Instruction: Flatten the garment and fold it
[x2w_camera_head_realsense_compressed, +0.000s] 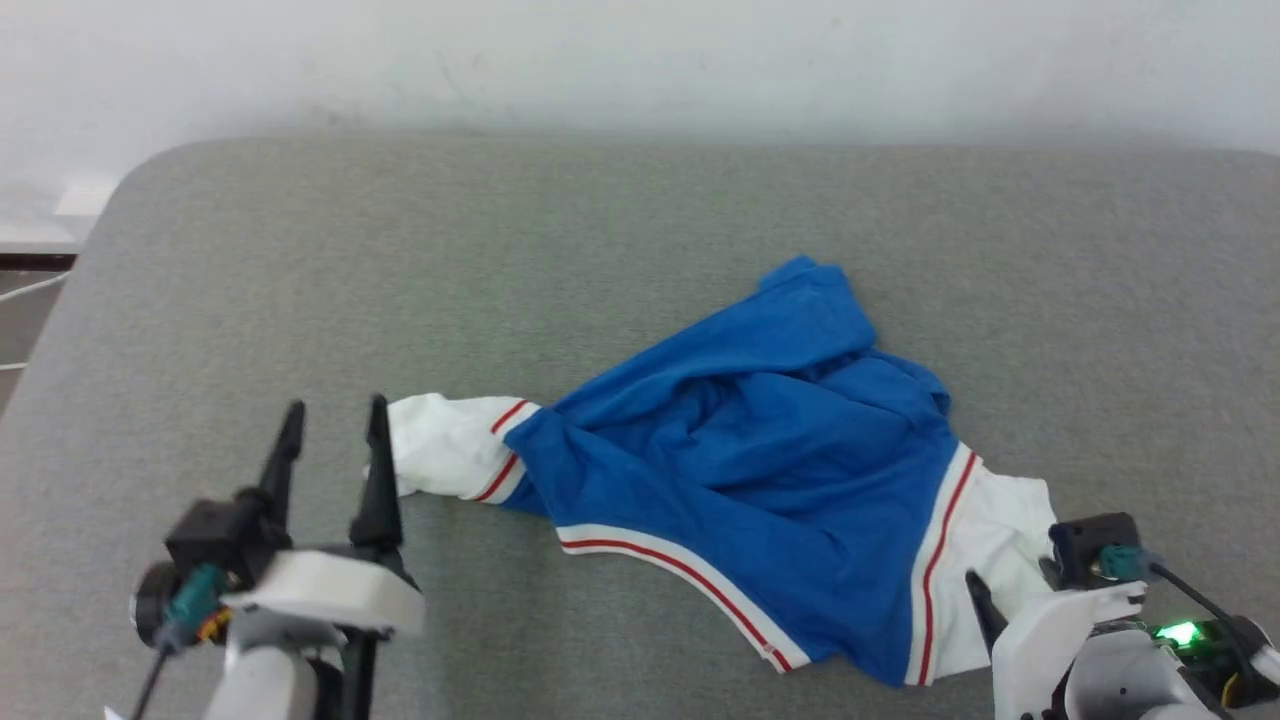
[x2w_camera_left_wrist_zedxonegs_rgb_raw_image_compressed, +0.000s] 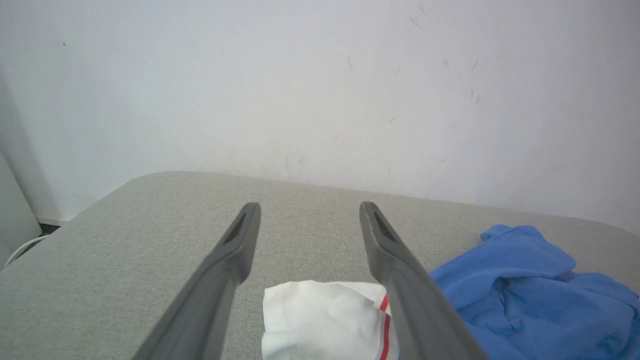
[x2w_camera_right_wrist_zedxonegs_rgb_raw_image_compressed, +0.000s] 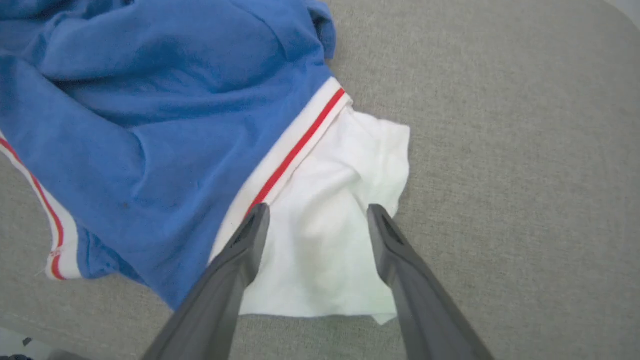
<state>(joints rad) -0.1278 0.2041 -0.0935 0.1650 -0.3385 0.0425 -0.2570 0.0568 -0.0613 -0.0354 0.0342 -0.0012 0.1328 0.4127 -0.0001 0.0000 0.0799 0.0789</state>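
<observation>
The garment (x2w_camera_head_realsense_compressed: 760, 450), a royal-blue T-shirt with white sleeves and red-and-white trim, lies crumpled on the grey table (x2w_camera_head_realsense_compressed: 640, 220), right of centre. Its lettering is hidden in the folds. One white sleeve (x2w_camera_head_realsense_compressed: 445, 445) reaches left. My left gripper (x2w_camera_head_realsense_compressed: 335, 410) stands open just left of that sleeve, and in the left wrist view the sleeve (x2w_camera_left_wrist_zedxonegs_rgb_raw_image_compressed: 320, 320) lies low between the fingers (x2w_camera_left_wrist_zedxonegs_rgb_raw_image_compressed: 235, 250). The other white sleeve (x2w_camera_right_wrist_zedxonegs_rgb_raw_image_compressed: 330, 235) lies at the near right, under my right gripper (x2w_camera_right_wrist_zedxonegs_rgb_raw_image_compressed: 317, 212), which is open and hovers over it. In the head view one right finger (x2w_camera_head_realsense_compressed: 982, 605) shows beside this sleeve (x2w_camera_head_realsense_compressed: 1000, 530).
A pale wall (x2w_camera_head_realsense_compressed: 640, 60) runs behind the table's far edge. The table's rounded left corner (x2w_camera_head_realsense_compressed: 130, 190) drops to the floor, where a white cable (x2w_camera_head_realsense_compressed: 30, 290) lies. Bare grey surface lies beyond and left of the shirt.
</observation>
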